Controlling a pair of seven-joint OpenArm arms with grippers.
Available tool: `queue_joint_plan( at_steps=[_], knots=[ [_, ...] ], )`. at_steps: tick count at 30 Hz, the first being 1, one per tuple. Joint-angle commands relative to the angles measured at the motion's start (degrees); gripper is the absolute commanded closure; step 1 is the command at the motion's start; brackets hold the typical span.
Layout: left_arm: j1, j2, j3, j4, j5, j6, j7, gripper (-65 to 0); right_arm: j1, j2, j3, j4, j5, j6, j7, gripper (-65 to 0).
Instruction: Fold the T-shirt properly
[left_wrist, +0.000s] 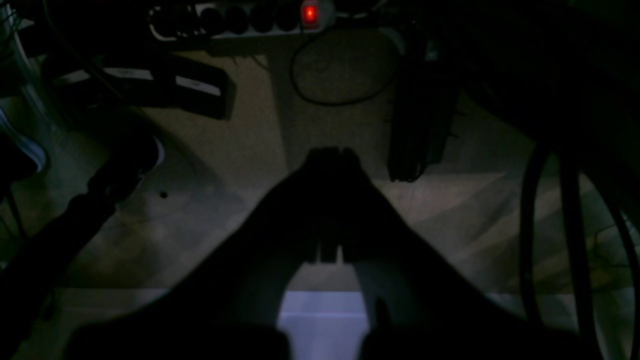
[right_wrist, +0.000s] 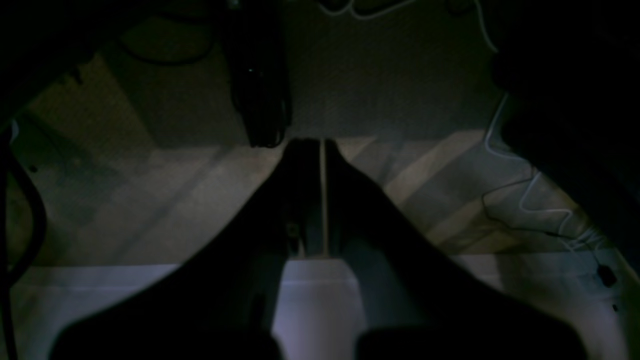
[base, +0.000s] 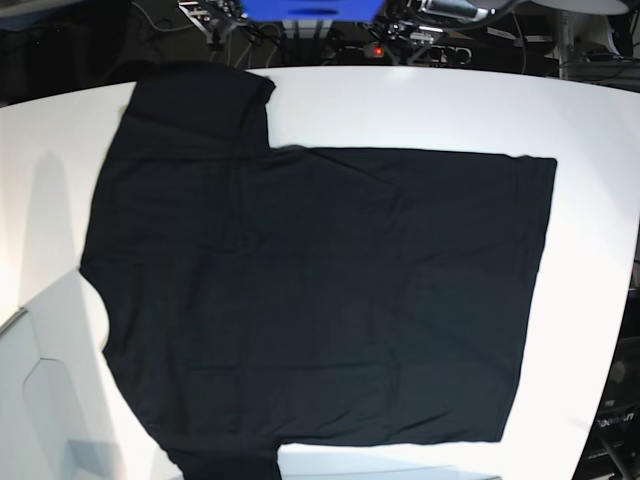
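The black T-shirt (base: 320, 300) lies flat on the white table (base: 590, 120) in the base view, plain side up. One sleeve (base: 200, 100) points to the far left and the other (base: 225, 465) reaches the near edge; the hem is on the right. No print or tag shows. Both grippers show at the top edge of the base view. The dark left wrist view shows my left gripper (left_wrist: 330, 155) with its fingers together, holding nothing, over the floor. My right gripper (right_wrist: 322, 147) shows only a thin slit between its fingers, holds nothing, and is also over the floor.
A power strip with a red light (left_wrist: 310, 12), cables (left_wrist: 550, 225) and dark frame parts (left_wrist: 420, 125) lie on the floor under the wrist cameras. A white shape (base: 35, 400) sits at the base view's lower left corner. Equipment and cables (base: 420, 30) crowd behind the table.
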Motion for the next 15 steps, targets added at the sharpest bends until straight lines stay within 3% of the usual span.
queue_joint_plan(
  at_steps=[1,15],
  knots=[
    [0.3,-0.2,-0.1,0.1,-0.1,0.5,-0.1,0.0,-0.4,0.1,-0.1,0.1,0.2,1.3,-0.1,0.0],
    [1.1,-0.7,0.0,0.2,-0.1,0.4,-0.1,0.0,-0.4,0.1,-0.1,0.1,0.2,1.3,-0.2,0.0]
  ],
)
